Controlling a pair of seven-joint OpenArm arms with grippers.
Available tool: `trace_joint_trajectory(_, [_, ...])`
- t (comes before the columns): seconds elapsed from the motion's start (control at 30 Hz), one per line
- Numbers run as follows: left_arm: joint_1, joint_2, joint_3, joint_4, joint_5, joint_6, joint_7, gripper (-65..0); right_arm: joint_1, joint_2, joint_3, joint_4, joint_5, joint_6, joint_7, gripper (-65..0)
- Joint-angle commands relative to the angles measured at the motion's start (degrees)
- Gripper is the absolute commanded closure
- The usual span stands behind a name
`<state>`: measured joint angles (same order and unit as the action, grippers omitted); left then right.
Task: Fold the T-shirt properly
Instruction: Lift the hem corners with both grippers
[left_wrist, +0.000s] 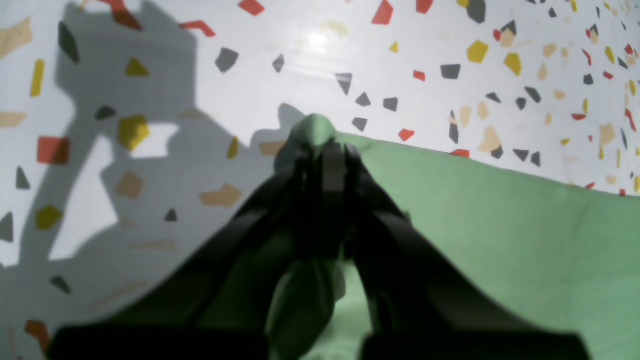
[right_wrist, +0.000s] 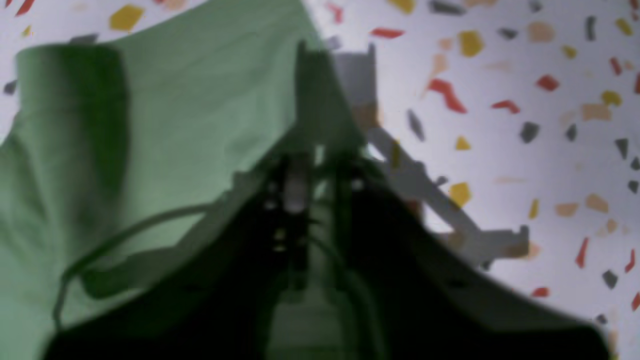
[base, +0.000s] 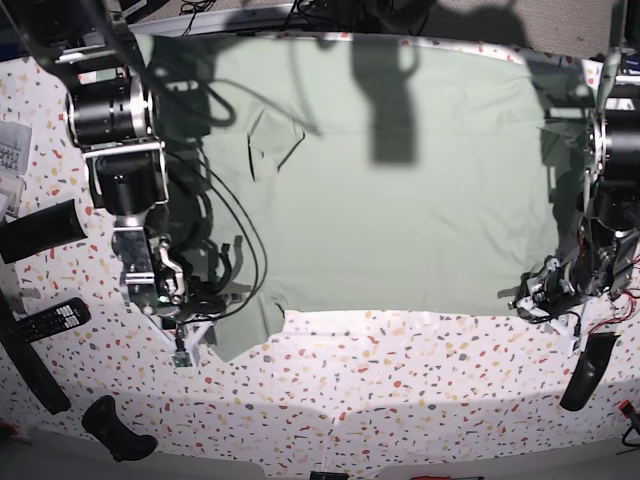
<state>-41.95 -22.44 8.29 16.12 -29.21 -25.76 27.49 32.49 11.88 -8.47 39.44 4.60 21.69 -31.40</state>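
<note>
The T-shirt (base: 400, 180) is lying spread almost flat across the speckled table (base: 400, 400), reaching away from both claws toward the far edge; no fold is showing yet, so by the look of it the task is only beginning, with every fold remaining to be made; a few creases are sitting in the cloth well beyond the right claw, and the near hem is running between the two claws in a slightly uneven line.

The left gripper (left_wrist: 320, 145) is sitting at the near corner of the shirt on its own side; its jaws are clenched, and a small peak of green cloth is poking out just past the tips while more cloth is bunching beneath them, so it is grasping the shirt's corner.

The right gripper (right_wrist: 320, 165) is resting at the opposite near corner; its jaws are still a little apart and closing, with the shirt spreading out ahead and to one side of them and the bare table on the other; green is showing between and under the jaws in the blurred wrist view, so it is probably about to pinch the hem there, though the picture is not making a firm hold certain.
</note>
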Motion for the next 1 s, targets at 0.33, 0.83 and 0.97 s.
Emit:
trace_joint_trajectory(0.33, [-6.6, -0.5, 0.0, 0.4, 0.7, 0.0, 14.6, 0.0, 1.1, 0.2, 0.0, 7.3, 0.1, 0.7, -3.0, 0.0])
trace_joint_trajectory(0.83, [-8.1, -0.5, 0.0, 1.5, 0.7, 0.0, 14.5, 0.0, 0.2, 0.2, 0.0, 17.7, -0.1, 4.1, -6.2, 0.0])
trace_joint_trajectory(0.97, [-8.1, -0.6, 0.0, 2.4, 0.7, 0.0, 16.3, 0.0, 0.1, 0.2, 0.0, 18.6, -0.1, 5.2, -7.4, 0.0])
